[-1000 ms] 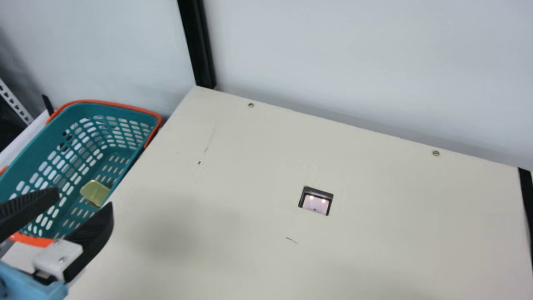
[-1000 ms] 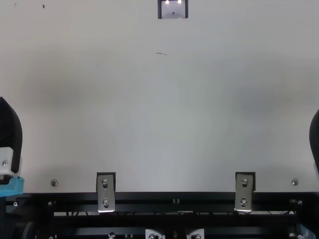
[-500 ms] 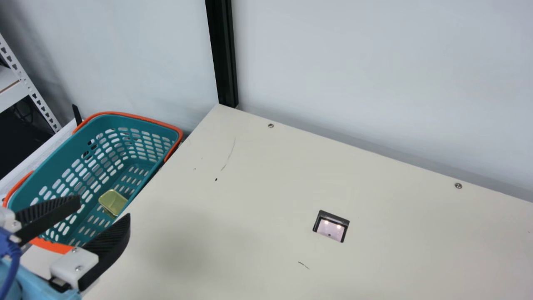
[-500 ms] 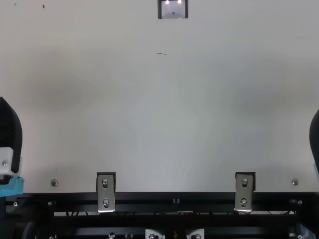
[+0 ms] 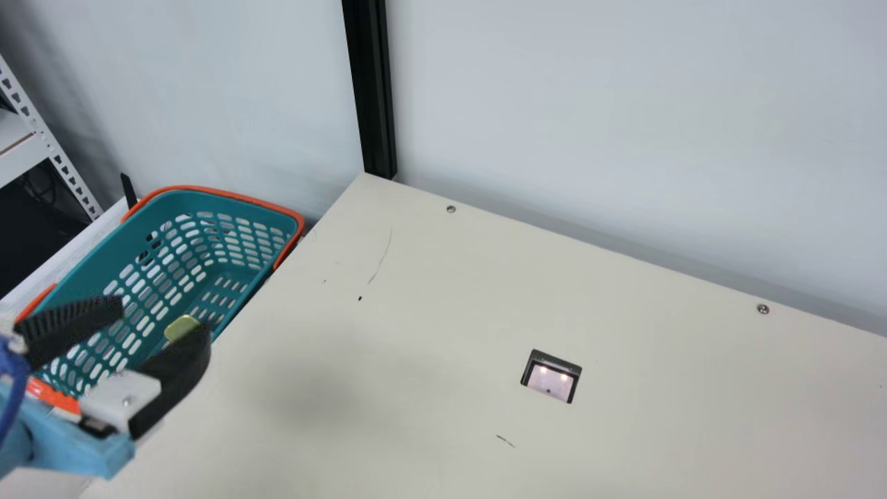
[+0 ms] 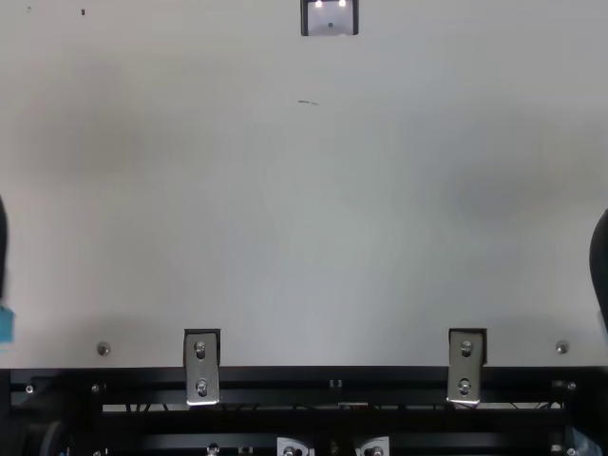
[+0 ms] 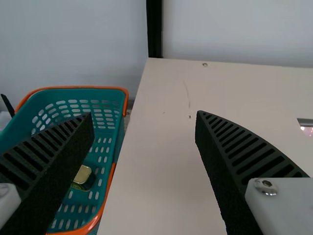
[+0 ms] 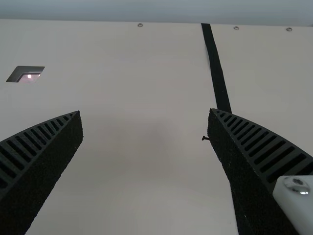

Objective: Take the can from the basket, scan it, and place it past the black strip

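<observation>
At the lower left of the main view my left gripper (image 5: 163, 313) stands open, in front of the teal basket (image 5: 90, 274). Inside the basket lies the can (image 5: 181, 326) with a gold end, partly behind a finger. In the left wrist view the same can (image 7: 84, 175) is past one finger of my left gripper (image 7: 144, 115), nothing between the two. My right gripper (image 6: 601, 266) is at the top view's right edge; in its wrist view the right gripper (image 8: 145, 112) is open over bare table. The scanner (image 5: 551, 376) is set in the table. A black strip (image 8: 216, 68) runs along the table.
The cream table (image 5: 416, 312) meets a pale wall at its back edge, with a black post (image 5: 372, 90) at the back left corner. The basket stands beside the table's left edge. A white perforated rack (image 5: 52, 149) is farther left.
The camera on the neck turned, then held still. My left gripper has moved up a little and left, leaving most of the top view. My right gripper stayed put.
</observation>
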Robot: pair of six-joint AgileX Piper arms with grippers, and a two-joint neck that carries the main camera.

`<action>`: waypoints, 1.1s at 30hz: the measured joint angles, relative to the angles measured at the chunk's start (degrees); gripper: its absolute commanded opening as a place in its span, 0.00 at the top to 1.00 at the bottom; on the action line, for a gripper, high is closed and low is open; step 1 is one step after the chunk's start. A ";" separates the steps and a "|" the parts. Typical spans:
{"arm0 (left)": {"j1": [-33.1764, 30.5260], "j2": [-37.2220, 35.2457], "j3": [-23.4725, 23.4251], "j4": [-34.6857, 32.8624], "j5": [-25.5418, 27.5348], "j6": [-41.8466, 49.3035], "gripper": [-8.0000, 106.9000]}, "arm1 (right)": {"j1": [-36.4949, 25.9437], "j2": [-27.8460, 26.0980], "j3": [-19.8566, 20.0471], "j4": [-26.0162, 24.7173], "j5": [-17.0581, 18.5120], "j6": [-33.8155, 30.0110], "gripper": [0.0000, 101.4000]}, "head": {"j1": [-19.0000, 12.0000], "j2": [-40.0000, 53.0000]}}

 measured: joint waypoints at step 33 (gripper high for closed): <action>22.27 59.41 -31.01 -7.24 2.06 0.86 0.15 | 0.00 0.00 0.00 0.00 0.00 0.00 0.00 | 0.29 0.29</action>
